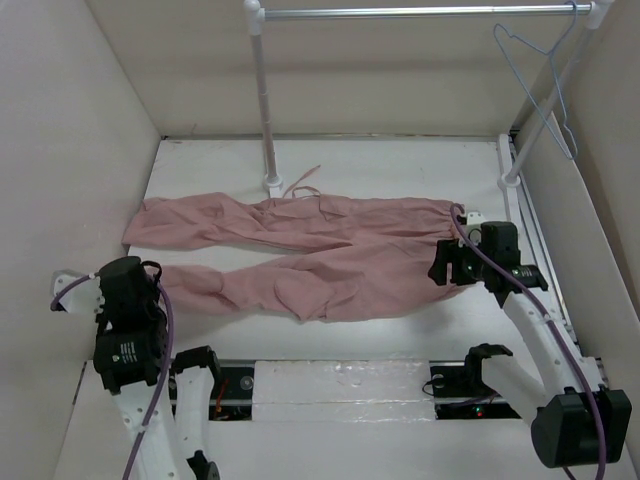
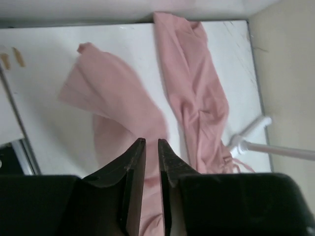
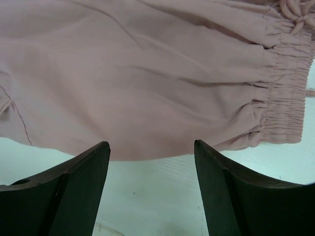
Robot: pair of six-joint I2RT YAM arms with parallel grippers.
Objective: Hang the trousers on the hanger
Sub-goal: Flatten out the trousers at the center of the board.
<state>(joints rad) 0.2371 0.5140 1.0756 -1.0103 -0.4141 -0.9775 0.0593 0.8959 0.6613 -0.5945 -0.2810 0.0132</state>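
Note:
The dusty-pink trousers (image 1: 320, 255) lie flat across the table, legs stretched to the left and the gathered waist (image 3: 283, 98) at the right. The pale blue hanger (image 1: 545, 85) hangs by its hook from the rail at the back right, clear of the fabric. My left gripper (image 1: 150, 280) hovers above the leg ends (image 2: 118, 98); its jaws (image 2: 151, 142) stand a narrow gap apart with nothing between them. My right gripper (image 1: 445, 265) sits by the waist end, wide open (image 3: 152, 145), fingertips just over the fabric's near edge.
A white and metal rail (image 1: 420, 12) spans the back on two posts, one foot (image 1: 275, 183) touching the trousers' far edge and showing in the left wrist view (image 2: 238, 142). Walls enclose the left, back and right. A mounting track (image 1: 340, 385) runs along the near edge.

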